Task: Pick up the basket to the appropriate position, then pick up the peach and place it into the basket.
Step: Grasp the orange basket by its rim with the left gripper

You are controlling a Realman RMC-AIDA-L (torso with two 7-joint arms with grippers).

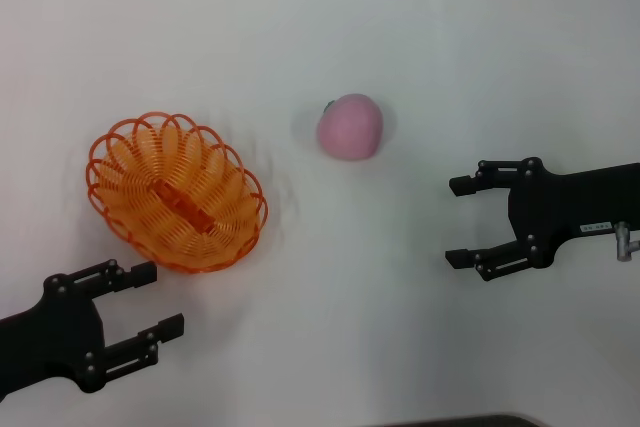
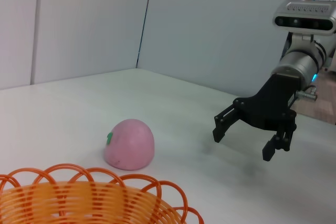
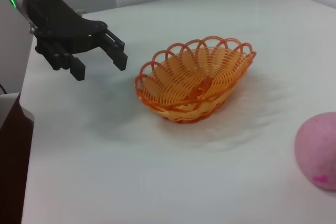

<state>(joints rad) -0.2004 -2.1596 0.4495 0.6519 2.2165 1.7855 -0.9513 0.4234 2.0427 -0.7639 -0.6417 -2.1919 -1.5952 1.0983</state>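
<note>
The orange wire basket (image 1: pixel 175 191) rests on the white table at the left; it also shows in the left wrist view (image 2: pixel 89 200) and the right wrist view (image 3: pixel 195 80). The pink peach (image 1: pixel 350 127) lies right of it, apart from it, with its green stem spot facing away (image 2: pixel 129 144) (image 3: pixel 318 150). My left gripper (image 1: pixel 155 299) (image 3: pixel 100 59) hovers open just in front of the basket, holding nothing. My right gripper (image 1: pixel 460 222) (image 2: pixel 244 135) is open and empty, to the right of and nearer than the peach.
The white table (image 1: pixel 400 347) spreads around both objects. Pale wall panels (image 2: pixel 210 24) rise behind the far edge. The table's side edge and a dark floor strip (image 3: pixel 13 156) show in the right wrist view.
</note>
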